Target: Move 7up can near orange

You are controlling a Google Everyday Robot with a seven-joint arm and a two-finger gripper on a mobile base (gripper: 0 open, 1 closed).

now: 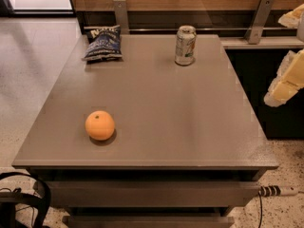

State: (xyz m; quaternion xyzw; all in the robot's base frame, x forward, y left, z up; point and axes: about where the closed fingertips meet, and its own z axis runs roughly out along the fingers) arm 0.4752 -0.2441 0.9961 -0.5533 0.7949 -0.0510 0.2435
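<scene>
The 7up can [185,44] stands upright at the far side of the grey table [166,108], right of the middle. The orange [99,125] rests near the table's front left. The two are far apart. My gripper [275,60] hangs off the table's right edge, at about the can's depth and well to its right. Its pale yellow fingers [286,83] are spread apart and hold nothing.
A dark blue crisp bag [103,44] lies at the far left corner. A wooden wall with metal brackets [259,18] runs behind the table. A black strap [23,194] and a cable [275,191] lie low at the front.
</scene>
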